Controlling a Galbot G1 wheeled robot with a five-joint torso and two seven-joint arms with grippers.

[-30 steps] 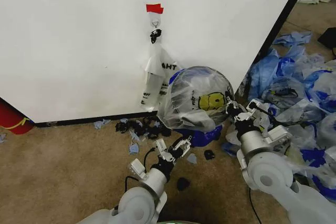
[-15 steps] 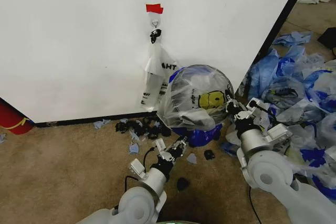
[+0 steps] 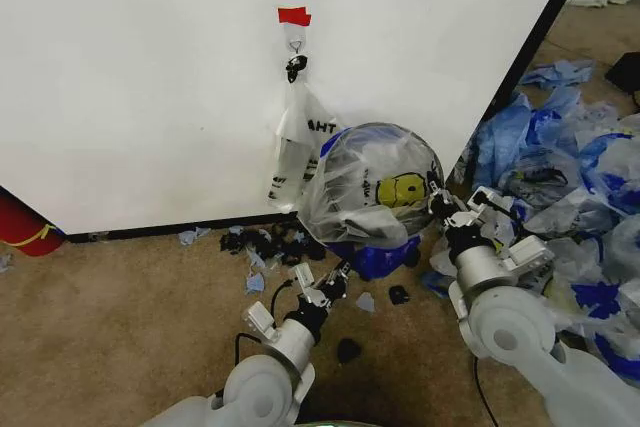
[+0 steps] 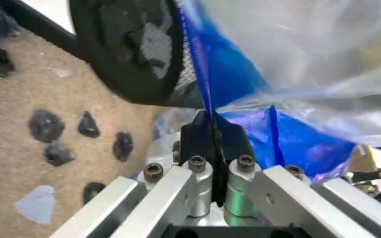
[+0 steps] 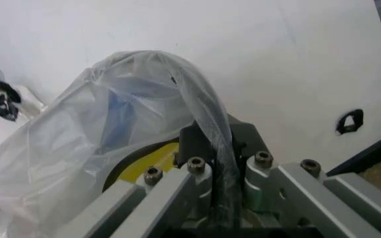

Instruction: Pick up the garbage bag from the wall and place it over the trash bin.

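Carpet: tan floor (image 3: 120,297) nearest the robot, strewn with dark and pale blue scraps (image 3: 262,245) along the foot of the wall.
Left gripper (image 3: 338,274): low over the carpet, fingers clenched on the blue lower edge of the garbage bag; the left wrist view shows the black fingertips (image 4: 212,141) pressed together on the film.
Right gripper (image 3: 440,201): at the bag's right side, fingers (image 5: 210,144) pinched on a gathered strand of translucent plastic.
Garbage bag (image 3: 375,187): ballooned between the two grippers, yellow smiley face turned toward the right, draped over the trash bin.
Trash bin (image 4: 134,54): black, round, beneath the bag, standing close to the wall.
Second bag (image 3: 298,142): narrower, white, black lettering, hanging from the metal hook (image 3: 296,45).
Wall (image 3: 130,77): plain white panel, red tape (image 3: 294,16) just above the hook.
Right of the wall: heap of blue and clear bags (image 3: 570,177).
Far left: red cylinder (image 3: 20,222) at the panel's base.
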